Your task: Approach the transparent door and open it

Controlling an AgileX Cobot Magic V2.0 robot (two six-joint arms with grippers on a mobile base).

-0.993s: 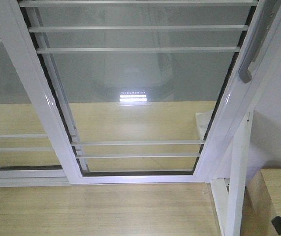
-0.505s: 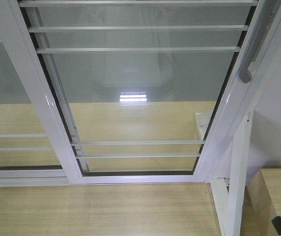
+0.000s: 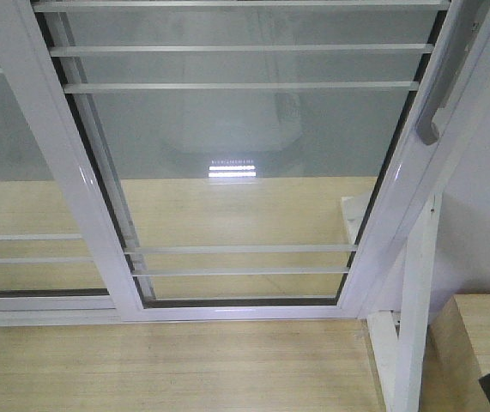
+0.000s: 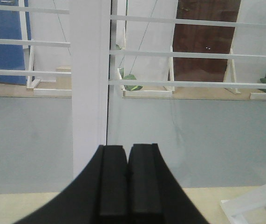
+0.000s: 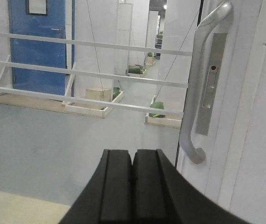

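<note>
the right arm (image 5: 133,156) is held level and pointed straight ahead, its jaws pressed flat against each other with nothing between them. the transparent door (image 5: 100,121) stands right in front of it, thin white bars running across the clear pane. its curved grey handle (image 5: 202,79) sits up and to the right of the jaw tips, near them but apart.

the left arm (image 4: 128,151) is level too, jaws closed and empty. just past their tips rises a white upright (image 4: 88,93) with barred glass on both sides. from the wrist view it is hard to tell whether this belongs to the door or to the panel beside it.

in the front view the door fills the middle, leaning away in perspective. its bottom rail meets the wooden floor (image 3: 184,369), and the handle is on its upper right edge. a second barred panel (image 3: 21,172) lies to its left.
</note>
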